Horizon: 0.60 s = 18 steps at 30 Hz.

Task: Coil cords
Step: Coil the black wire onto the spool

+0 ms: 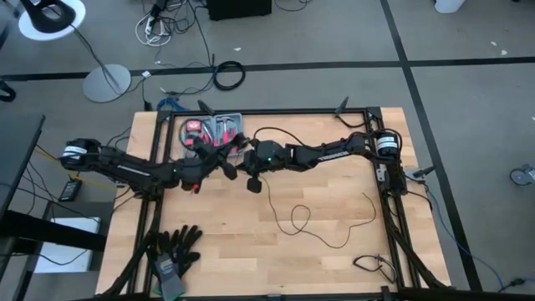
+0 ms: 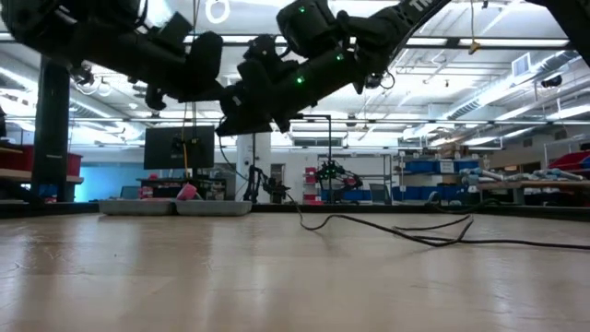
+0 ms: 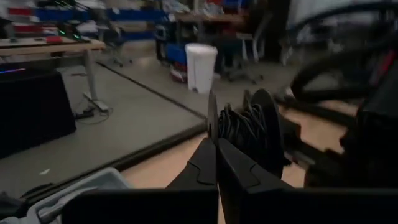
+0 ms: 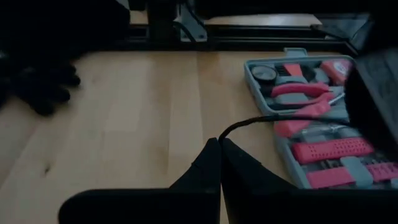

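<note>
Both arms meet above the table's far-centre, near the open tool kit (image 1: 213, 131). Left gripper (image 3: 216, 144): fingers pressed fully together, pinching the thin flange of a black spool (image 3: 249, 134) wound with cord. Right gripper (image 4: 220, 144): fingers closed on the black cord (image 4: 273, 118), which leaves their tips. Remaining cord (image 1: 322, 219) trails in 1 loose loop across the wooden table (image 1: 251, 251). Black gloves (image 1: 173, 247) lie at the near-left corner.

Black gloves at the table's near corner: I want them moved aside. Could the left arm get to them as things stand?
Probably yes: the black gloves lie on bare wood on the left gripper's side, with nothing between.
</note>
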Motion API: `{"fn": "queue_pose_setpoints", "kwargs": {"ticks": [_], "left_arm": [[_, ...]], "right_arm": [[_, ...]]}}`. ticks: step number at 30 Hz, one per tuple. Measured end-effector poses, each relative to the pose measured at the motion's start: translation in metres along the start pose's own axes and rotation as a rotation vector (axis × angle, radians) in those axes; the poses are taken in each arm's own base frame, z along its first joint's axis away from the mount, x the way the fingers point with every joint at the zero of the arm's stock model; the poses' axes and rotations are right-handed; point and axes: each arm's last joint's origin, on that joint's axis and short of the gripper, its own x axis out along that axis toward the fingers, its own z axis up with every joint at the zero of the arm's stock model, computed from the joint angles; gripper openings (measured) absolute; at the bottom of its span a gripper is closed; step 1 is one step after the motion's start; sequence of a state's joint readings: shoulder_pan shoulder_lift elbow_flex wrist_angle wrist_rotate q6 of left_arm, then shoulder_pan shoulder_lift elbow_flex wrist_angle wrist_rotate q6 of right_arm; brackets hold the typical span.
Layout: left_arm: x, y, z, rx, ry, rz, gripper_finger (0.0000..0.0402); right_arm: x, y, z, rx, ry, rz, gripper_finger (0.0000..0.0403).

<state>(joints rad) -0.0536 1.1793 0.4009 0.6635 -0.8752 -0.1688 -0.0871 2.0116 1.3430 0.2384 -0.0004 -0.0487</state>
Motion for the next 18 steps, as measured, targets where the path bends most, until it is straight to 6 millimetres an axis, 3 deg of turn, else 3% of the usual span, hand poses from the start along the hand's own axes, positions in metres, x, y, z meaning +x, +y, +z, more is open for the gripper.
{"fn": "queue_pose_setpoints", "kwargs": {"ticks": [9, 18], "left_arm": [[0.007, -0.011, -0.008, 0.141, 0.206, -0.083, 0.0], [0.005, -0.011, -0.015, 0.187, 0.292, -0.176, 0.0]], "right_arm": [[-0.004, 0.003, 0.004, -0.018, 0.0, -0.006, 0.0], [-0.032, 0.002, 0.02, -0.029, 0.084, -0.019, 0.0]]}}
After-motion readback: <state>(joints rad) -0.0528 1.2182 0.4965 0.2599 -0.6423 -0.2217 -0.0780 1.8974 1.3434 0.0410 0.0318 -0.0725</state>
